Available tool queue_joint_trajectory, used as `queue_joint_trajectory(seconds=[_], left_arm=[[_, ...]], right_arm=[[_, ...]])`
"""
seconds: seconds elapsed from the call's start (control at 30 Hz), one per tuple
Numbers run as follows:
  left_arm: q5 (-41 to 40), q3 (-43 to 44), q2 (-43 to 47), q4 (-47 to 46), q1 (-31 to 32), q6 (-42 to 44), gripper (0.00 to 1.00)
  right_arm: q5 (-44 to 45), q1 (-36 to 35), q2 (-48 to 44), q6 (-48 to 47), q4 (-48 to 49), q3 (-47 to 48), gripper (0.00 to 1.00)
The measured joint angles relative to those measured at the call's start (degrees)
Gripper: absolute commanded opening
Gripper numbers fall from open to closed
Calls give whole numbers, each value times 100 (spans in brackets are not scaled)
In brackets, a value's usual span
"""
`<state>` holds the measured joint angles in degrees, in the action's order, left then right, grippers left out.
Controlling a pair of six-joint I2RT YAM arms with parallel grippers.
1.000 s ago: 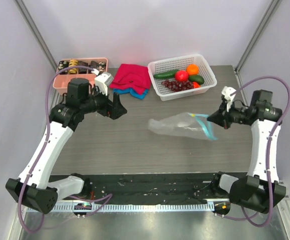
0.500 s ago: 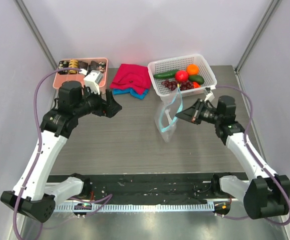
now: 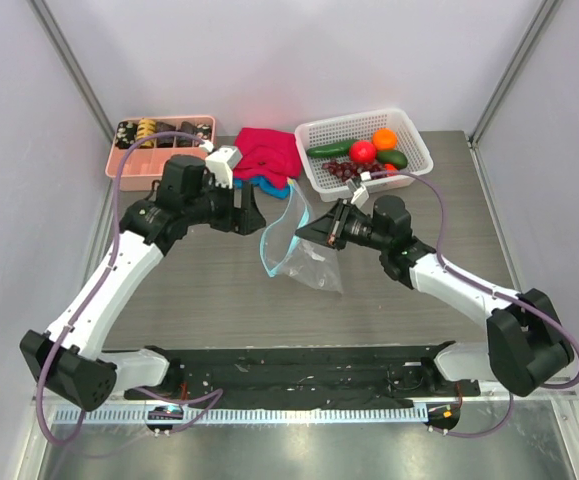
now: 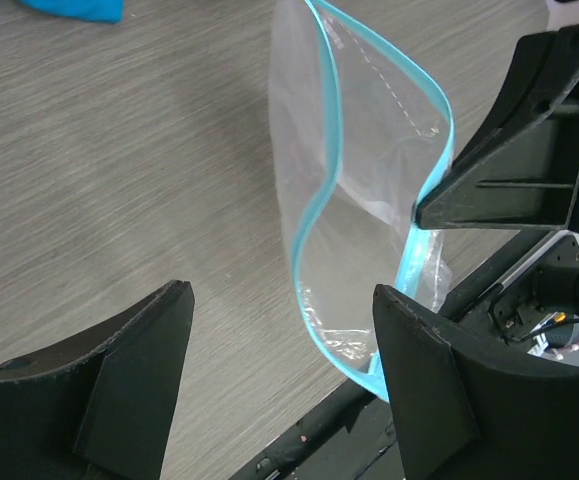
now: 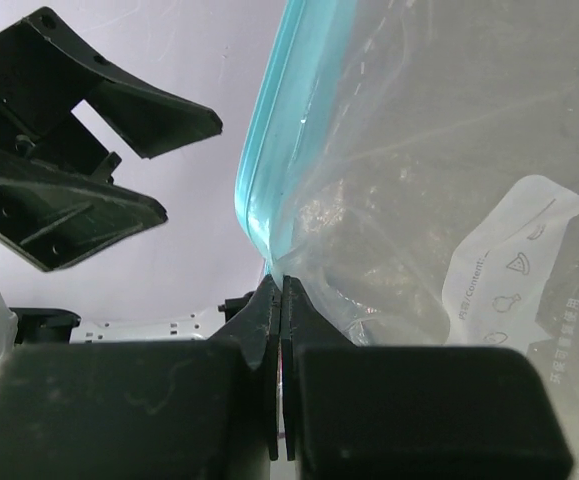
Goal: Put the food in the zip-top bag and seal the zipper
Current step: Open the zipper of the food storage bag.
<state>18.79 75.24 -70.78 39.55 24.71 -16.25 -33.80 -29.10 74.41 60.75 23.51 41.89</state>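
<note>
The clear zip-top bag (image 3: 304, 250) hangs in mid-table, its blue zipper (image 3: 272, 232) facing left with the mouth open. My right gripper (image 3: 321, 231) is shut on the bag's mouth edge; in the right wrist view the jaws (image 5: 281, 290) pinch the bag (image 5: 439, 180) just under the zipper (image 5: 269, 130). My left gripper (image 3: 259, 212) is open just left of the mouth; in the left wrist view its fingers (image 4: 419, 370) flank the bag's (image 4: 369, 160) lower rim without touching. The food (image 3: 364, 156) lies in the white basket.
The white mesh basket (image 3: 409, 172) stands at the back right. A red and blue cloth (image 3: 261, 152) lies at the back middle. A pink divided tray (image 3: 129, 165) of snacks is at the back left. The black front rail (image 3: 299, 365) runs along the near edge.
My right gripper carried the bag from the right side leftward to mid-table, turning its open mouth to the left. My left arm barely moved and now sits at the bag's mouth.
</note>
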Motion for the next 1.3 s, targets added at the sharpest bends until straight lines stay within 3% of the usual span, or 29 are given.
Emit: queue_joint_trajectory(seconds=[0.33, 0.57, 0.83, 0.87, 0.93, 1.0, 1.1, 1.2, 1.3], left_arm=[[-673, 72, -422, -2, 645, 315, 68], [-1331, 264, -560, 37, 623, 546, 64], [-1445, 393, -525, 46, 590, 750, 59], [-1425, 407, -562, 61, 590, 761, 57], [-1379, 422, -669, 70, 590, 776, 43], [-1331, 424, -820, 103, 590, 791, 21], [-1276, 426, -977, 168, 555, 765, 0], [-949, 476, -992, 264, 219, 662, 0], [-404, 629, -962, 293, -619, 483, 0]], right_arm=[[133, -343, 293, 81, 343, 457, 1], [94, -450, 299, 114, 472, 540, 1], [39, -507, 299, 94, 470, 501, 1], [26, -520, 299, 94, 474, 498, 1], [11, -531, 299, 94, 479, 498, 1], [-2, -540, 299, 92, 479, 496, 1], [-17, -544, 299, 35, 450, 496, 1], [-68, -527, 289, -188, 317, 485, 1], [-195, -382, 267, -492, 46, 420, 1]])
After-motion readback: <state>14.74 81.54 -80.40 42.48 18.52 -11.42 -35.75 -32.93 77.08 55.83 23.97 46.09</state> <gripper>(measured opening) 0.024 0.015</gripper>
